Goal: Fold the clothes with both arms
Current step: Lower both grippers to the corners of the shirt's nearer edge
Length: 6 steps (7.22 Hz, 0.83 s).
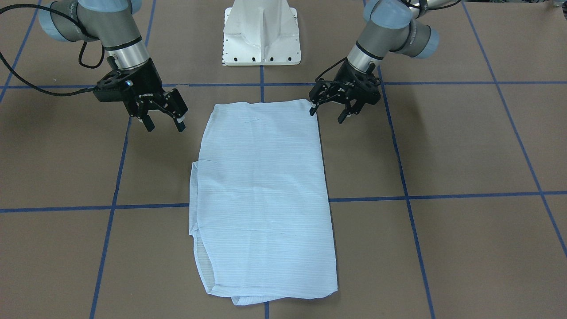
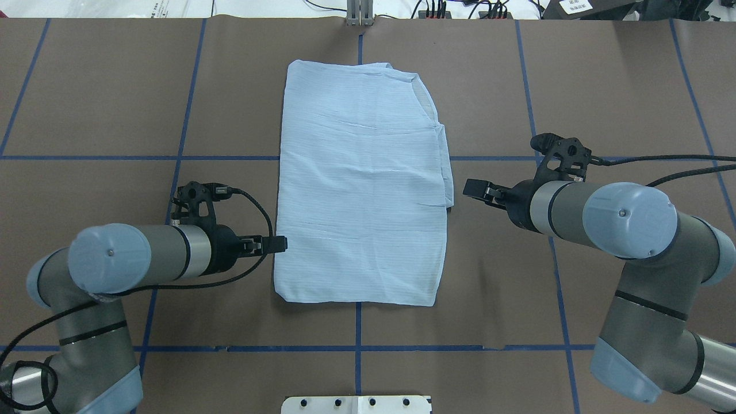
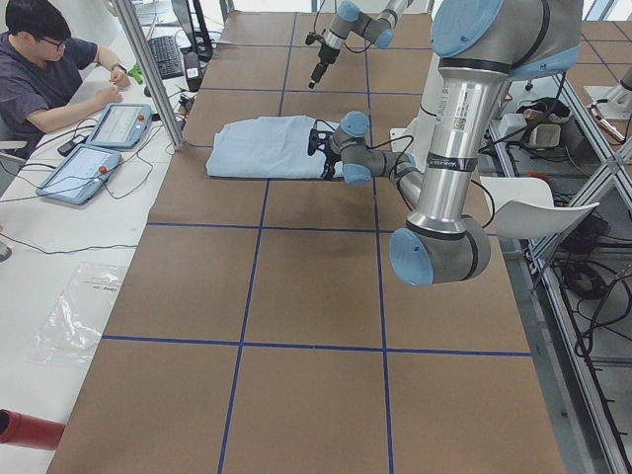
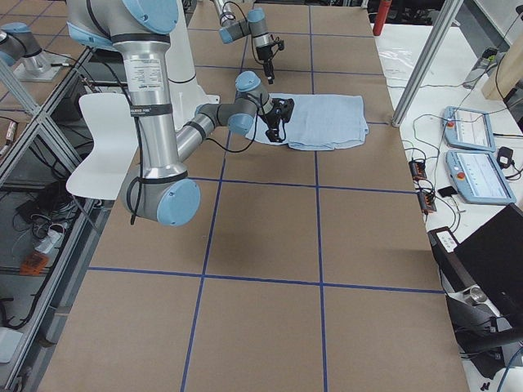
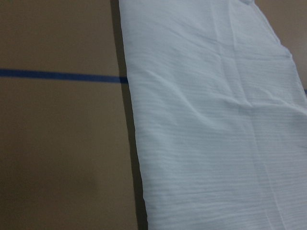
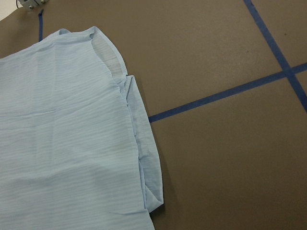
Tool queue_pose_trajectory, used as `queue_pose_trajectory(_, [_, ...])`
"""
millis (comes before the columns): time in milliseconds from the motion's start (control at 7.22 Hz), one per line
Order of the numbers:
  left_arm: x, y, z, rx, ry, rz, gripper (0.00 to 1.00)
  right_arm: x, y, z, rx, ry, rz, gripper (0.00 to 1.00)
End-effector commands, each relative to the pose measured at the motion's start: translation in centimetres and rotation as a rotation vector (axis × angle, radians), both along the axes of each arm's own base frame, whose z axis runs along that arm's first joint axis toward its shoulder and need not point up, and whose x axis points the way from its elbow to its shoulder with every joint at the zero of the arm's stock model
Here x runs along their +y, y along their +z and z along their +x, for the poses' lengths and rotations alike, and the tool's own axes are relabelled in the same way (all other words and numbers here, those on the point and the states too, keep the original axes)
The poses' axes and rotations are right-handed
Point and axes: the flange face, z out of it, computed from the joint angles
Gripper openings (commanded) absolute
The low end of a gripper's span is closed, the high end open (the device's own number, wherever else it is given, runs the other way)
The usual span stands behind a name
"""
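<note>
Going from the left: left gripper [image 1: 328,115] spread open, holding nothing, just beside a robot-side corner of the folded light blue shirt [image 2: 362,190], flat on the brown table [image 2: 86,86]; right gripper [image 1: 165,126] likewise open, empty, near the other side.
</note>
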Motion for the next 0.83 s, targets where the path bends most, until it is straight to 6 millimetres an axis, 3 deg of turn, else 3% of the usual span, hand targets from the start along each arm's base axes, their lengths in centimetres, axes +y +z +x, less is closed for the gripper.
queue_pose_trajectory(0, [2.5,1.0,2.9,-0.028,0.022,-0.012,1.0,0.1,-0.1,-0.3,0.0,-0.004,0.001,1.0])
queue_pose_trajectory(277, [3.3,1.0,3.7,-0.028,0.038,-0.01,0.97,0.2,-0.1,-0.4,0.0,-0.007,0.0,1.0])
queue_pose_trajectory(415, [3.8,0.7,4.2,-0.025,0.031,-0.007,0.8,0.2,-0.1,-0.4,0.0,-0.007,0.0,1.0])
queue_pose_trajectory(554, [4.2,0.2,4.5,-0.008,0.027,-0.032,0.44,0.2,-0.2,-0.4,-0.001,-0.007,0.002,1.0])
queue_pose_trajectory(692, [4.5,0.4,4.8,-0.013,0.035,-0.033,0.27,0.3,-0.3,-0.4,-0.002,-0.007,0.002,1.0])
